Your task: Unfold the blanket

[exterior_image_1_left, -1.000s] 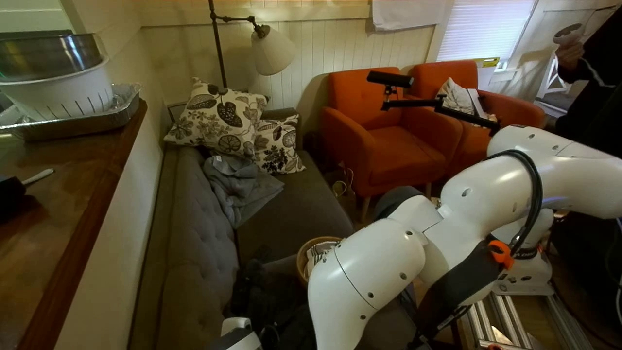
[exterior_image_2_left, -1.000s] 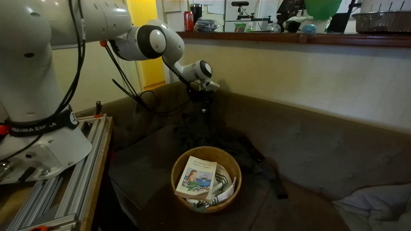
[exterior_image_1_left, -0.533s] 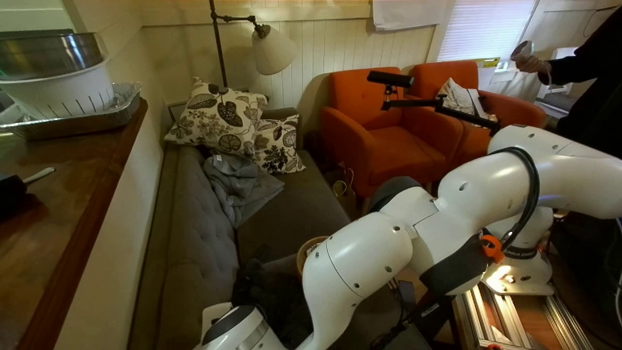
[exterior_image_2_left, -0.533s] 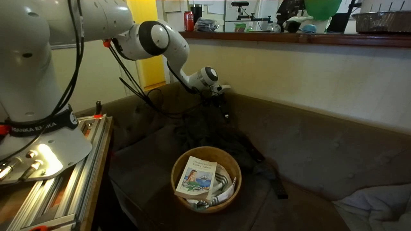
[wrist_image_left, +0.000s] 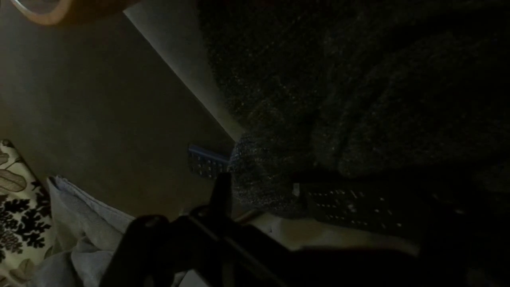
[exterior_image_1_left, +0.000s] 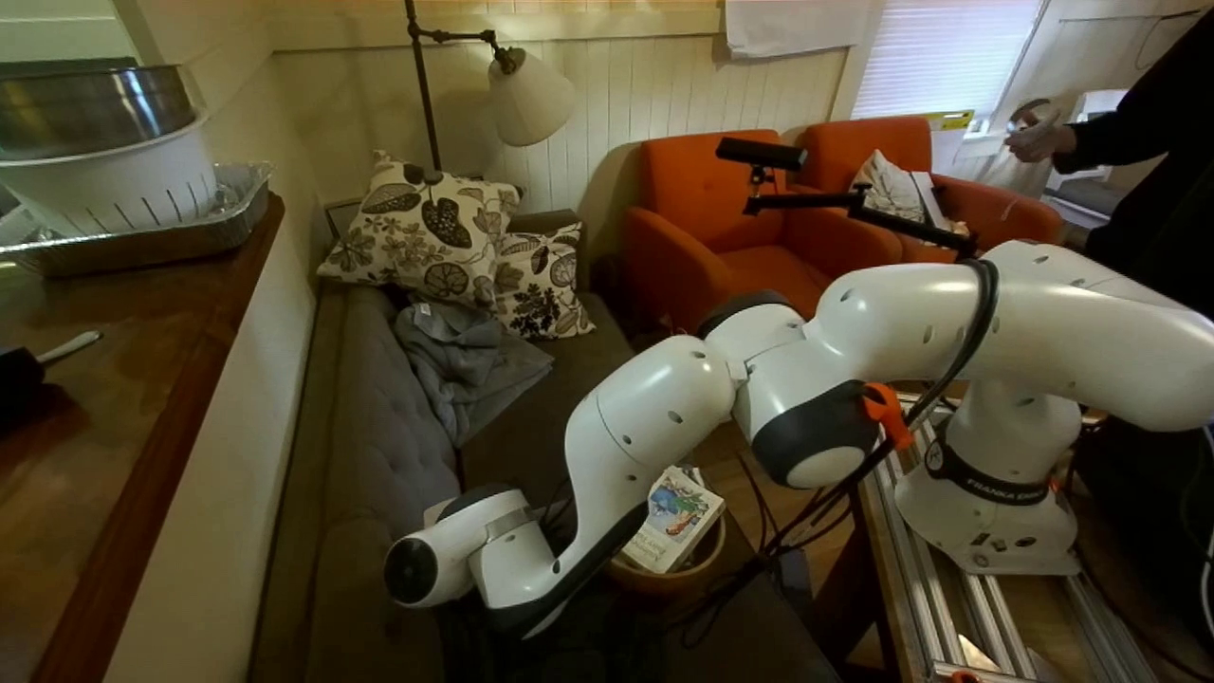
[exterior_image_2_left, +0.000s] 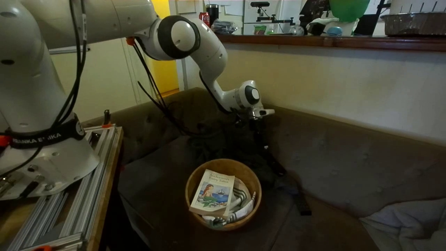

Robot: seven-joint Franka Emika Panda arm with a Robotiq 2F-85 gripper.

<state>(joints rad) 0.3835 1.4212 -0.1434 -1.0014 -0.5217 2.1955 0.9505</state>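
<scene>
We have the black, linkage-fingered gripper (wrist_image_left: 330, 185) low over the dark grey tufted sofa (exterior_image_2_left: 334, 167); its jaws are spread apart, one side nearly lost in shadow. Two blanket-like cloths lie on it, and we cannot tell which the task means: a near-black, fuzzy, rumpled heap of fabric (wrist_image_left: 358, 99) by the jaws, and a soft grey cloth (exterior_image_1_left: 469, 365) crumpled beside leaf-print pillows (exterior_image_1_left: 427, 223). A flat black remote (wrist_image_left: 350, 207) with pale buttons lies along the heap's edge. Nearby, a round tan bowl (exterior_image_2_left: 240, 169) holds a paperback (exterior_image_2_left: 214, 195) tilted on a striped textile (exterior_image_2_left: 240, 205).

dark cloth (wrist_image_left: 338, 91): rough, matt | bowl (exterior_image_2_left: 244, 172): wood, smooth | arm (exterior_image_1_left: 901, 308): glossy
</scene>
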